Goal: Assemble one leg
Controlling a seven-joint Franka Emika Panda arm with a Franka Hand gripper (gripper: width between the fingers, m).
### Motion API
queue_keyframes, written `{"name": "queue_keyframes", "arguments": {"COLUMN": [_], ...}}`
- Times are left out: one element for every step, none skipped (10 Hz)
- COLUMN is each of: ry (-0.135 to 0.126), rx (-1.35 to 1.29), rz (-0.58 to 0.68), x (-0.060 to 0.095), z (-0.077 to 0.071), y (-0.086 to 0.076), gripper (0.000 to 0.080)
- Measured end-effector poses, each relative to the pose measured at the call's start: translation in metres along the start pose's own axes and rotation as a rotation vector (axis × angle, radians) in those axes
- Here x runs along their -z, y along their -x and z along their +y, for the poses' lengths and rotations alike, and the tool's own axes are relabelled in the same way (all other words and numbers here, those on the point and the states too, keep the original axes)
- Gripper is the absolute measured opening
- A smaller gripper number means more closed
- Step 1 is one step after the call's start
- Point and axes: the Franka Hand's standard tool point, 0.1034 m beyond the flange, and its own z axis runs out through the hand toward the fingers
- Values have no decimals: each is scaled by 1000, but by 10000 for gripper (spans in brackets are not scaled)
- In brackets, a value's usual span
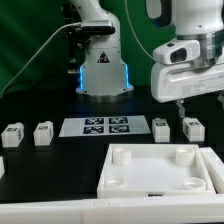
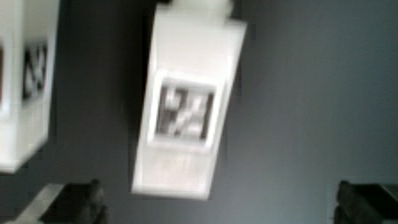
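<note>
Four legs, small white blocks with black-and-white tags, lie on the black table: two at the exterior view's left (image 1: 11, 135) (image 1: 43, 132) and two at its right (image 1: 161, 126) (image 1: 193, 127). My gripper (image 1: 183, 104) hangs just above the right pair, touching neither. In the blurred wrist view one leg (image 2: 192, 100) lies lengthwise ahead of my open, empty gripper (image 2: 222, 205), its near end just short of the two dark fingertips (image 2: 71, 200). A second leg (image 2: 22, 90) shows at the picture's edge.
The large white square tray-like piece (image 1: 115, 172) with round corner sockets lies at the front. The marker board (image 1: 95, 126) lies in the middle between the leg pairs. The arm's base (image 1: 103, 70) stands behind it.
</note>
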Motion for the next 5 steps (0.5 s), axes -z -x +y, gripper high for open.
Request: {"name": "queue_keyframes", "arguments": {"ry": [2,1,-4,-9,-24], "rx": [-4,0,3,-1,-24], "rz": [-100,-211,-295,-402,-482], "x": [11,18,19,14,8], "z": [-10,-18,-23,-23,-21], "y": [-13,-22,-32,-35,-36], "gripper": [649,649,649,649,649]}}
